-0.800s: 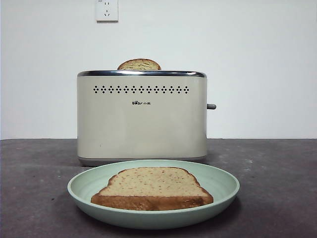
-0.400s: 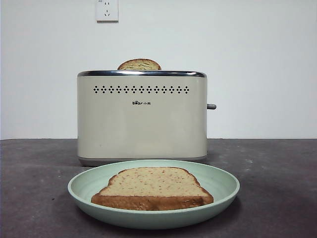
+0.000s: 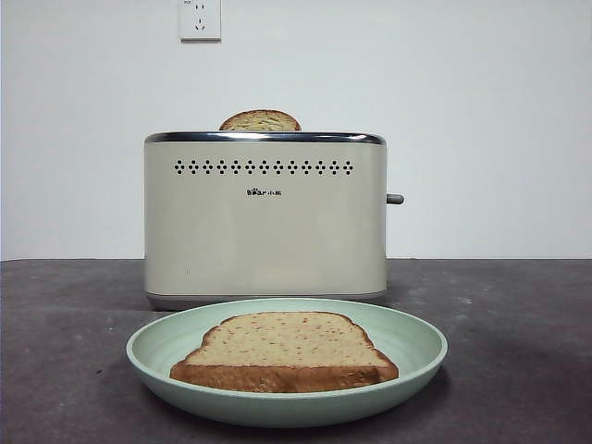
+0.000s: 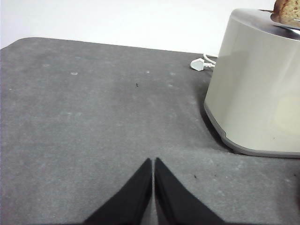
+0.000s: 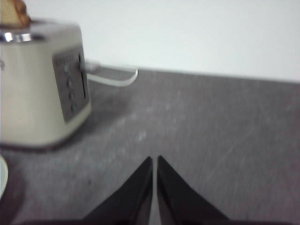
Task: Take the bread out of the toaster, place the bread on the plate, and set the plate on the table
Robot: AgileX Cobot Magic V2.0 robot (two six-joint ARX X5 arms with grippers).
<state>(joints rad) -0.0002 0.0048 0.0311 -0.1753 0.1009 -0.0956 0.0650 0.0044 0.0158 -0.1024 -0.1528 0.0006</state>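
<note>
A slice of bread (image 3: 284,350) lies flat in the mint-green plate (image 3: 416,356), which rests on the dark table (image 3: 518,324) in front of the cream toaster (image 3: 265,217). A second slice of bread (image 3: 260,120) pokes up from the toaster's slot; it also shows in the left wrist view (image 4: 287,10) and the right wrist view (image 5: 13,13). My left gripper (image 4: 153,161) is shut and empty, low over the table beside the toaster (image 4: 255,79). My right gripper (image 5: 154,159) is shut and empty, on the toaster's (image 5: 40,84) lever side. Neither arm shows in the front view.
A white wall socket (image 3: 200,18) is on the wall behind. A white plug (image 4: 199,64) and its cable (image 5: 112,79) lie on the table behind the toaster. The plate's rim shows at the edge of the right wrist view (image 5: 2,176).
</note>
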